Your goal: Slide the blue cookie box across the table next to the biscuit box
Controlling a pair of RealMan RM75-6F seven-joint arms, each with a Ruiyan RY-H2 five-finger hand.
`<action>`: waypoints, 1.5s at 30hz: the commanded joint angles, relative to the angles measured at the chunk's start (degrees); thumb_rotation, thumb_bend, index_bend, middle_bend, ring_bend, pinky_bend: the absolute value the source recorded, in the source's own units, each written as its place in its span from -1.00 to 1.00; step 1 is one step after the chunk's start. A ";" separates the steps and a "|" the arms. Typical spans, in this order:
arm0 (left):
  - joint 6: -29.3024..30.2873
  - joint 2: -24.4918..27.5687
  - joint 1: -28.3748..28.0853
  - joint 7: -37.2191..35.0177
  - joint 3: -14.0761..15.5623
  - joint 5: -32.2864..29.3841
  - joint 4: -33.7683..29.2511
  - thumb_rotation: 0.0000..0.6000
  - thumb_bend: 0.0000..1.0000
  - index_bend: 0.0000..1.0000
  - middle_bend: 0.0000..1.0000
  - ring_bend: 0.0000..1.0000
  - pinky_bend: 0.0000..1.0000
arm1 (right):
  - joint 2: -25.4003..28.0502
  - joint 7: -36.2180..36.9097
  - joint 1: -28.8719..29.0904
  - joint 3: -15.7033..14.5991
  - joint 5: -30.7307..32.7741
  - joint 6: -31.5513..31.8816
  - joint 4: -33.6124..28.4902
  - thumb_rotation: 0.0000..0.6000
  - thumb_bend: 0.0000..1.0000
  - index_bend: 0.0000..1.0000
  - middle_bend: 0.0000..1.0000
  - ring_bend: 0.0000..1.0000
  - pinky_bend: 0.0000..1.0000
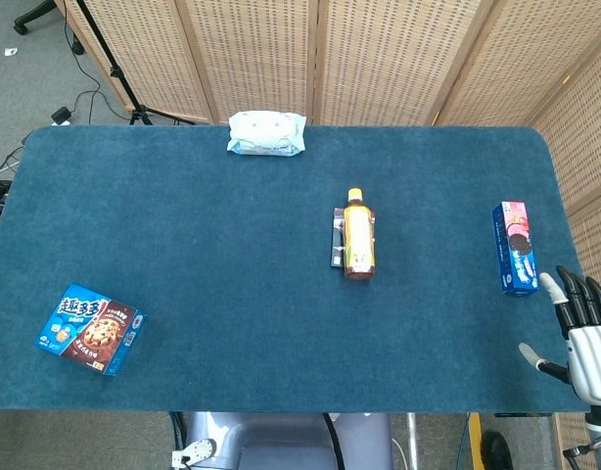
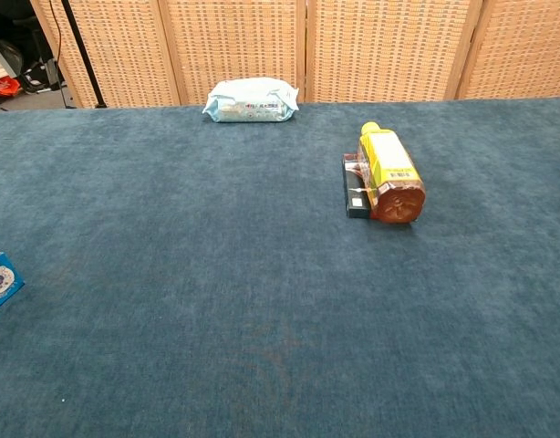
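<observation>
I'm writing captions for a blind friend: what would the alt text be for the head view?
A blue-carpeted table seen from above: blue cookie box near left, slim biscuit box far right, a bottle lying mid-table, a wipes pack at the far edge. The robot's open right hand hovers just below the biscuit box.

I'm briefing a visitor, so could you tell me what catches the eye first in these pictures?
A tea bottle lies on its side mid-table beside a dark flat packet. A blue cookie box sits at the near left corner, a slim biscuit box far right, with the right hand open just this side of it.
</observation>
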 commanded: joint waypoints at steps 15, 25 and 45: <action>3.66 5.03 -7.29 -49.07 10.12 12.55 -12.56 1.00 -1.00 -1.00 -1.00 -1.00 -1.00 | 0.89 2.95 -0.16 0.20 0.25 0.33 0.14 1.00 -1.00 -1.00 -1.00 -1.00 -1.00; -0.93 5.95 -6.23 -51.85 8.69 4.98 -18.08 1.00 -1.00 -1.00 -1.00 -1.00 -1.00 | 1.24 4.06 -0.15 0.38 0.72 0.16 0.25 1.00 -1.00 -1.00 -1.00 -1.00 -1.00; -17.39 11.59 -9.73 -49.14 7.22 -3.15 -31.15 1.00 -1.00 -1.00 -1.00 -1.00 -1.00 | 1.28 4.16 -0.03 0.36 0.88 -0.23 0.16 1.00 -1.00 -1.00 -1.00 -1.00 -1.00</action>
